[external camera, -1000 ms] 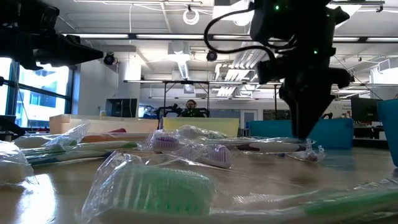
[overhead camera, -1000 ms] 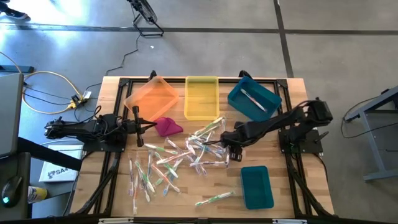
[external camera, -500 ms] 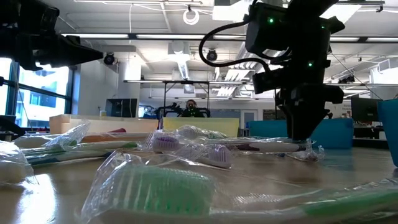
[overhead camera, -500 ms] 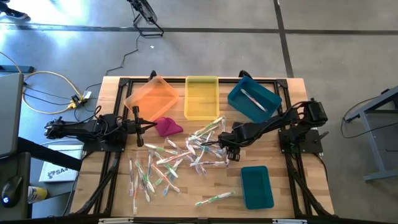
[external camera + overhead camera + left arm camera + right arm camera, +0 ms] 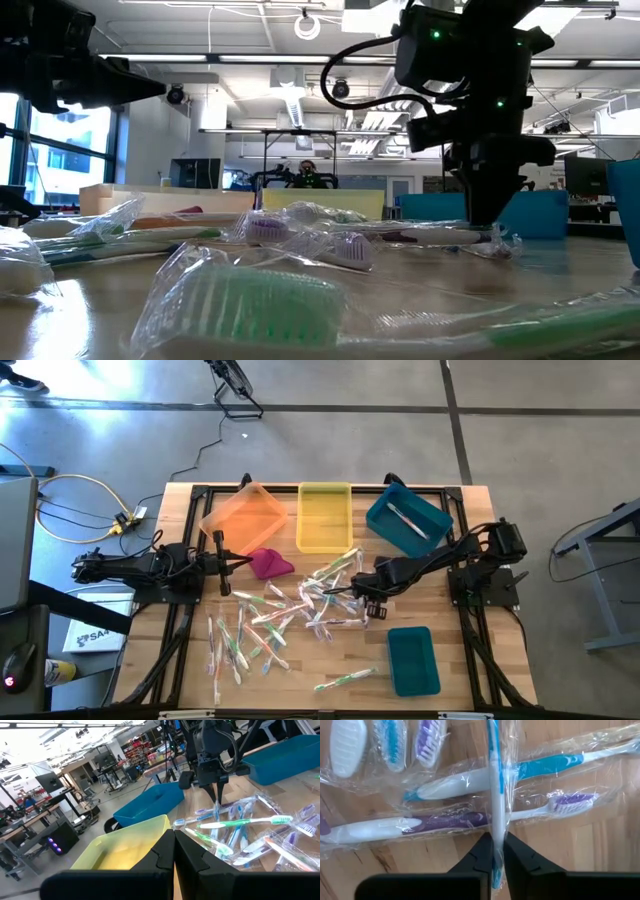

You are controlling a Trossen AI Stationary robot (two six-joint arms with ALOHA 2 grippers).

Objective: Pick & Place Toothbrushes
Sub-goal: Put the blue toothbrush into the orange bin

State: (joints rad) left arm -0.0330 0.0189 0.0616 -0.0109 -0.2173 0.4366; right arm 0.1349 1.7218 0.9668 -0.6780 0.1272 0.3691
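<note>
Several toothbrushes (image 5: 300, 610) in clear wrappers lie scattered over the middle of the wooden table. My right gripper (image 5: 362, 597) points down at the right side of the pile and is shut on a blue and white wrapped toothbrush (image 5: 495, 780). It also shows in the low view (image 5: 488, 222). This toothbrush lies across a blue one (image 5: 530, 767) and a purple one (image 5: 445, 820). My left gripper (image 5: 232, 561) waits shut at the table's left side, level, touching nothing; its shut fingers (image 5: 174, 851) show in the left wrist view. My right gripper pinches the blue and white toothbrush, wrapper and all, between its two fingers (image 5: 482, 851), on its shaft (image 5: 495, 827) near one end. The fingers come from above, pointing down, and lie across the shaft. The toothbrush rests on other wrapped toothbrushes lying on the table.
An orange bin (image 5: 243, 515), a yellow bin (image 5: 323, 517) and a teal bin (image 5: 407, 520) holding one toothbrush stand along the far edge. Another teal bin (image 5: 412, 660) sits at the near right. A magenta cloth lump (image 5: 270, 563) lies beside my left gripper.
My right gripper has shut its fingers on the blue and white toothbrush at the pile's right side; its fingers look narrower in the low view than before. The toothbrushes lie as they did.
</note>
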